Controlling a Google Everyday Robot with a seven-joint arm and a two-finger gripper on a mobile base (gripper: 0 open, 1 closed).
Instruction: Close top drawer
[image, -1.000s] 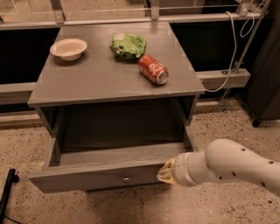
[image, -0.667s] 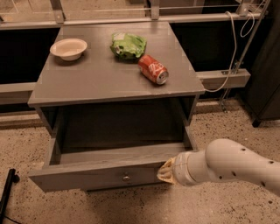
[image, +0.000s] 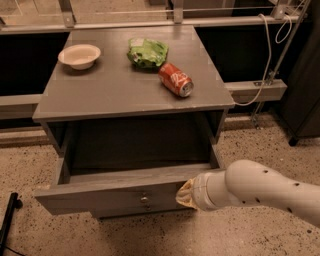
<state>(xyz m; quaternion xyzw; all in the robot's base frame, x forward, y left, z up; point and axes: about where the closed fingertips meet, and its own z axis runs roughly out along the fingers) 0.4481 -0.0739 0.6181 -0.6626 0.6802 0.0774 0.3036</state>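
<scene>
The top drawer of the grey wood-grain cabinet is pulled far out; its deep box looks empty. Its front panel faces me with a small round knob near the centre. My gripper comes in from the right on a white arm and sits against the right part of the drawer's front panel, just right of the knob. Only the gripper's yellowish tip shows.
On the cabinet top lie a white bowl, a green crumpled bag and a red soda can on its side. A white cable hangs at the right. A black object stands on the speckled floor at the left.
The drawer and my gripper have moved slightly in towards the cabinet since the earlier frames.
</scene>
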